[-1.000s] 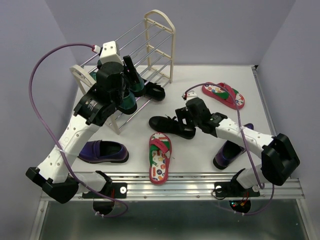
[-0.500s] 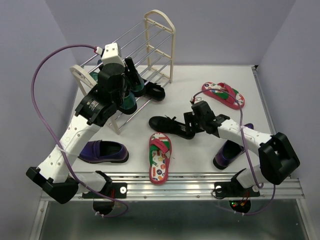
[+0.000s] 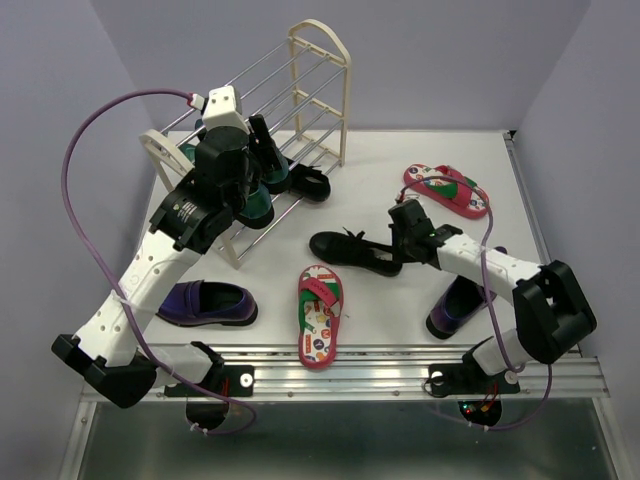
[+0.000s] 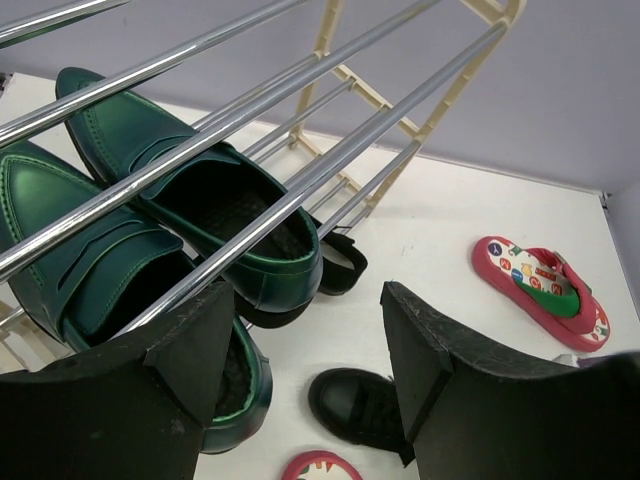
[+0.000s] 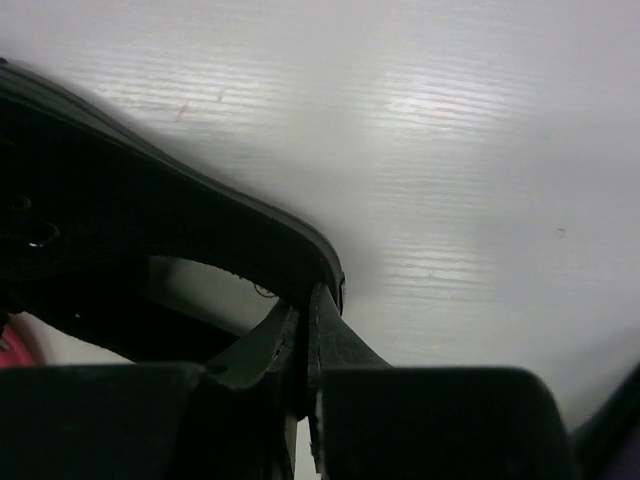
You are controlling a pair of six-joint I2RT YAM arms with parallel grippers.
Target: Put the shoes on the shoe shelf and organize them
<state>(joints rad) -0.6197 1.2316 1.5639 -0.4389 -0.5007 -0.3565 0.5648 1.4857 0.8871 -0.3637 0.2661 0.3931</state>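
The right gripper [image 5: 306,330] is clenched, its tips pressed flat together right at the back rim of the black shoe [image 5: 140,225], which lies on the table [image 5: 450,120] near its middle. I cannot tell whether any of the rim is actually caught between them, and that is the first risk: with so thin a bite, or none, a lift would likely leave the shoe behind or let it slip out on the way. A pinch at the very heel also puts the shoe's whole length out beyond the hold, so it would probably droop toe-down and could snag its loose straps on a rod of the shelf [image 3: 318,70]. The way there is crowded. The left gripper [image 4: 310,380] hangs released, holding nothing, close over the two green shoes [image 4: 190,210] on a low tier, with the other black shoe [image 3: 312,184] past them toward the shelf's far end. The arms might collide if the right one goes in while the left is there, and a knock could push the green pair off the rods. Dragging rather than lifting might shove the flip-flop [image 3: 320,315] just in front toward the table edge. The second flip-flop [image 3: 447,190] and the loafers [image 3: 207,303] lie on the table, not yet shelved.
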